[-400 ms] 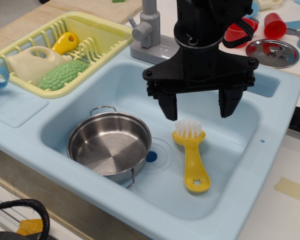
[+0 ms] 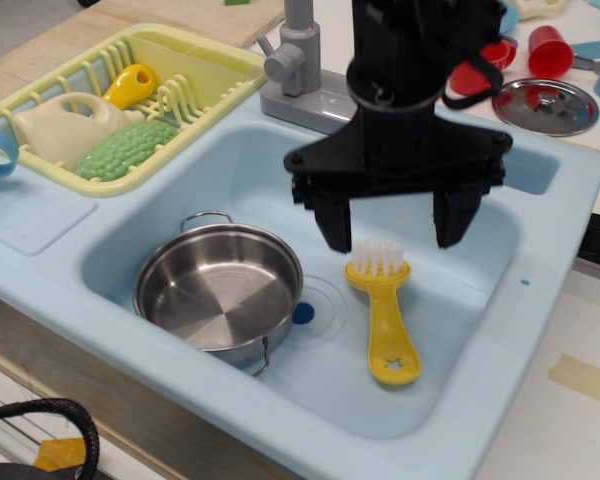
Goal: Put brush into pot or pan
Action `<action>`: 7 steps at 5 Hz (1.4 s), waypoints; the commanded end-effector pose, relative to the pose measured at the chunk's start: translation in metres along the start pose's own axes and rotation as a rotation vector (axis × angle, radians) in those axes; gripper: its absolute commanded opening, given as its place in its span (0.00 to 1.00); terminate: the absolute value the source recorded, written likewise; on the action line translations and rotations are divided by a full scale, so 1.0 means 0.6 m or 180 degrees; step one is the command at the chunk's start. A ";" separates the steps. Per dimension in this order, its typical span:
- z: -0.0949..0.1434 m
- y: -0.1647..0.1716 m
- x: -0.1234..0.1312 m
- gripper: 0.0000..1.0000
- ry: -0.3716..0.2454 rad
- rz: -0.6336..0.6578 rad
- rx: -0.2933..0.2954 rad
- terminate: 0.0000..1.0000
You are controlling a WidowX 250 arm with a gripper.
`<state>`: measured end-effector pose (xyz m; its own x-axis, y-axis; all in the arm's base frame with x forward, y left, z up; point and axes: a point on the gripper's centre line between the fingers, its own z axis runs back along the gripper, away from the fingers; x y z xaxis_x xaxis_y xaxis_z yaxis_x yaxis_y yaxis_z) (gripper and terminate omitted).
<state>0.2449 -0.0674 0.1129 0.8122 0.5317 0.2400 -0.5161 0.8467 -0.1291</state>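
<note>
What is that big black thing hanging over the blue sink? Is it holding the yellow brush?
That black thing is the gripper of a robot arm. Its two jaws work like pinching fingers. The picture is taken from in front of a toy sink, looking down into it. The jaws are open and hang just above the bristle end of the yellow brush, so nothing is held. The brush lies flat on the sink floor, its star-hole end towards us. Beside it sits a shiny steel pot, with nothing in it. A grey tap stands behind the sink, a yellow dish rack with toys is to the side, and a steel lid lies behind.
</note>
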 end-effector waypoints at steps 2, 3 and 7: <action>-0.047 0.008 0.002 1.00 0.0145 0.0082 -0.0097 0.00; -0.066 0.017 -0.005 1.00 0.0253 0.0096 -0.0114 0.00; -0.078 0.007 0.001 0.00 0.0286 0.0143 -0.0112 0.00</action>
<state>0.2472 -0.0605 0.0636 0.8138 0.5655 0.1342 -0.5535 0.8245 -0.1181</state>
